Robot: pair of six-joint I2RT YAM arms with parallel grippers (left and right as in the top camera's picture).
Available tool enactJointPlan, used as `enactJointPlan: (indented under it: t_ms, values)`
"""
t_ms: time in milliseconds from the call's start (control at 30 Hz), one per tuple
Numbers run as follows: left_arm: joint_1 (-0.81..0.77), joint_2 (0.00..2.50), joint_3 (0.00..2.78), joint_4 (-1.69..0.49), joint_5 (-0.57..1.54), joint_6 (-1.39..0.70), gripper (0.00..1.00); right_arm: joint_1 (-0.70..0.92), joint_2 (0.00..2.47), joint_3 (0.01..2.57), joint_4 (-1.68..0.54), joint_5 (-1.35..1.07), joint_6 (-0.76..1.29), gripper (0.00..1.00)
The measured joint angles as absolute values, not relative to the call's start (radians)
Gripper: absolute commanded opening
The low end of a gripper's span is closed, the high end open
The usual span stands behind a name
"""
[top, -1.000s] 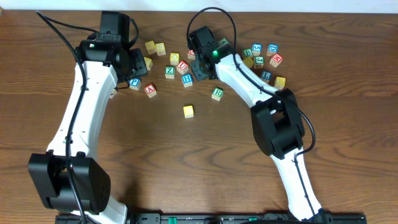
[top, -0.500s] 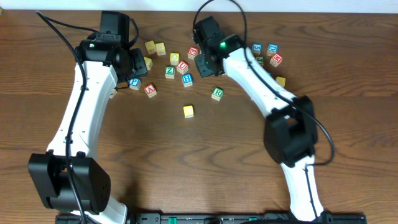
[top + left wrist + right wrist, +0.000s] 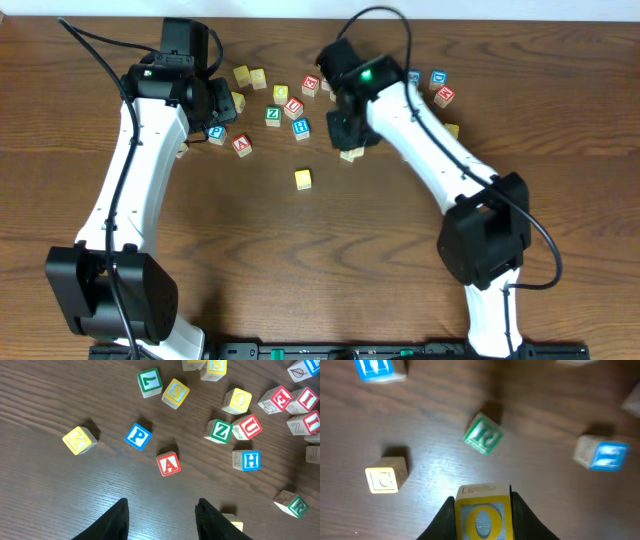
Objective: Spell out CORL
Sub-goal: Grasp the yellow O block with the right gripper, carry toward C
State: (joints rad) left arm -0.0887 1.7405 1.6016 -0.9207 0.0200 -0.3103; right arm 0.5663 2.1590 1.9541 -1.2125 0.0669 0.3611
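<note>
My right gripper is shut on a cube with a yellow O and holds it above the table. Just beyond it lies the cube with the green R, tilted. A yellowish cube with a faint C sits to the left, seen from overhead as the lone yellow C cube. From overhead the right gripper hangs over the R cube's spot. My left gripper is open over bare wood, with a red A cube ahead of it.
Loose cubes lie ahead of the left gripper: blue P, a yellow cube, green L, green Z, blue H, red U. More cubes cluster at the back right. The table's far edge is close behind them.
The right arm has swung from the back cluster toward the table's middle, carrying the O cube, and now covers the R cube from overhead. The left arm has not moved.
</note>
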Motion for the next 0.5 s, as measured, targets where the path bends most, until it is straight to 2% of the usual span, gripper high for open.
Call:
enactJointPlan:
  t_ms: [500]
  values:
    - [-0.089,1.740,1.601,-0.921,0.020,-0.310,0.43,0.663,2.169,1.698,-0.875,0.021,0.500,0.15]
